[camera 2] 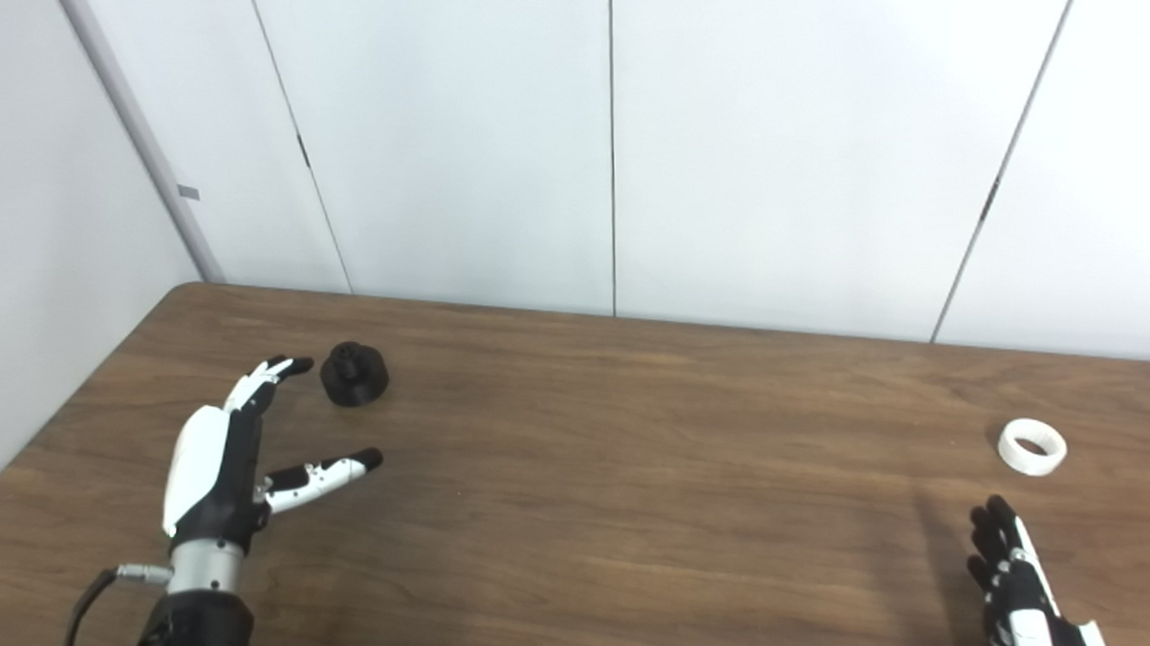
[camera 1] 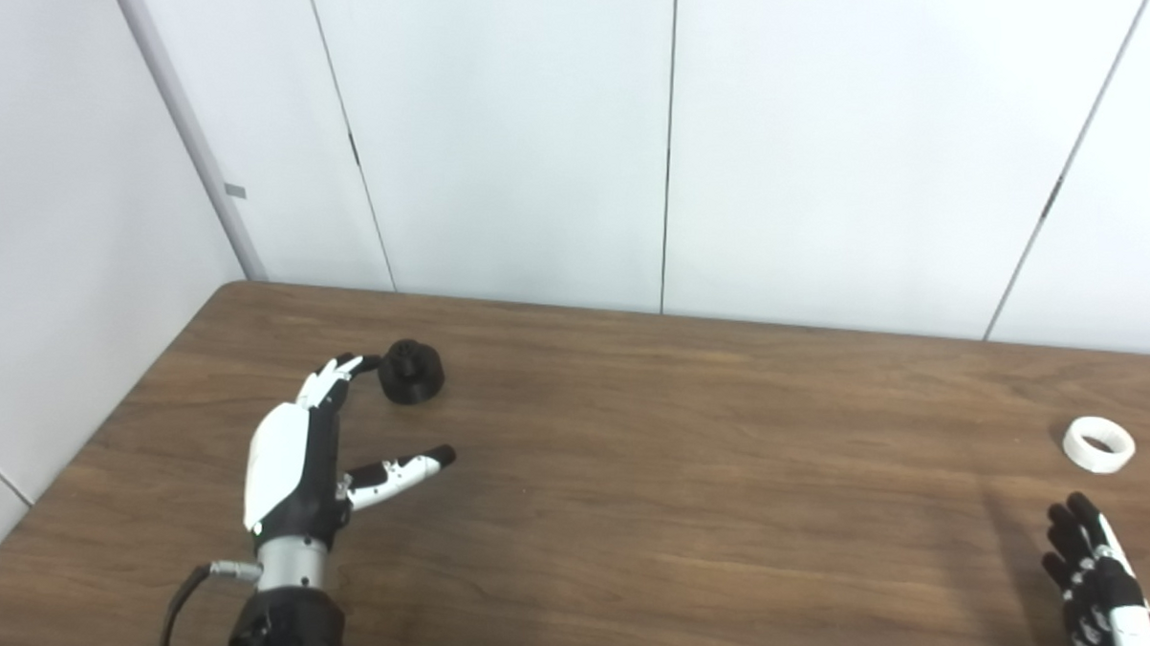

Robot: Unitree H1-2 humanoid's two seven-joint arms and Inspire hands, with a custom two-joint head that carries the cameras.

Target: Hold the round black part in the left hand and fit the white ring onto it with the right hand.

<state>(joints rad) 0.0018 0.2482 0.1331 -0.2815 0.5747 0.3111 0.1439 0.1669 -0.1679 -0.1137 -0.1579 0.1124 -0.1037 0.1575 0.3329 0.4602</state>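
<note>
The round black part stands on the brown table at the far left. My left hand is open, fingers reaching up toward the part and thumb spread to the right; its fingertips are just left of the part and hold nothing. The white ring lies flat on the table at the right. My right hand is open and empty at the lower right, a short way in front of the ring. In the right eye view the part and the ring show the same.
White wall panels stand right behind the table's far edge. The table's left edge runs diagonally close beside my left arm. A black cable hangs from the left wrist.
</note>
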